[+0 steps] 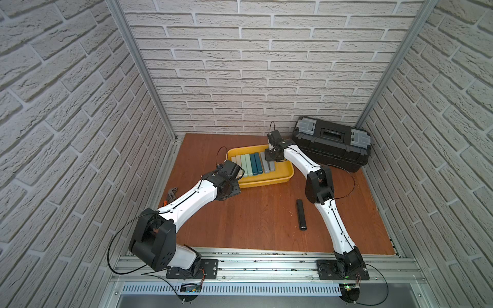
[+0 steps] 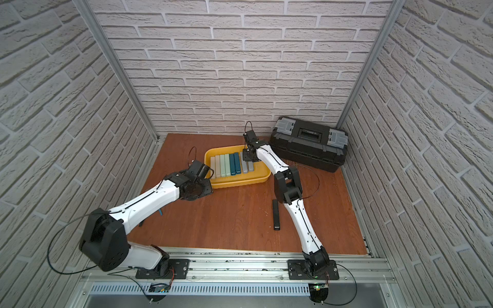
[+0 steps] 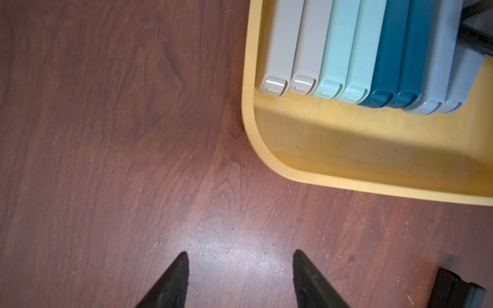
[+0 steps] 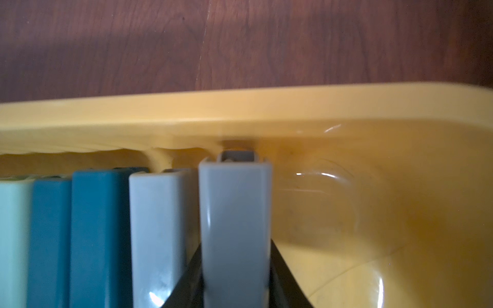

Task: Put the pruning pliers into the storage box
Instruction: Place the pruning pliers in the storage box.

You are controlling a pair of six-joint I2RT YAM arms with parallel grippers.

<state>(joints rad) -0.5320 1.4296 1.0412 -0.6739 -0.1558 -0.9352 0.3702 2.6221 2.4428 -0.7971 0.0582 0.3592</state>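
Note:
The yellow storage box (image 1: 266, 184) (image 2: 240, 183) sits at mid-table, and several pruning pliers (image 1: 253, 163) lie in it side by side: beige, mint, teal and grey. My right gripper (image 4: 236, 250) reaches into the box's right end (image 1: 270, 157), opening around the outermost grey pruning pliers (image 4: 234, 213), whose far end is close to the box wall. One black pruning pliers (image 1: 301, 214) (image 2: 276, 214) lies on the wood beside the right arm. My left gripper (image 3: 240, 256) is open over bare wood, just outside the box's near left corner (image 3: 256, 149).
A black toolbox (image 1: 330, 146) with grey latches stands at the back right. Orange-handled pliers (image 1: 170, 194) lie at the left edge, partly under the left arm. Brick walls close in three sides.

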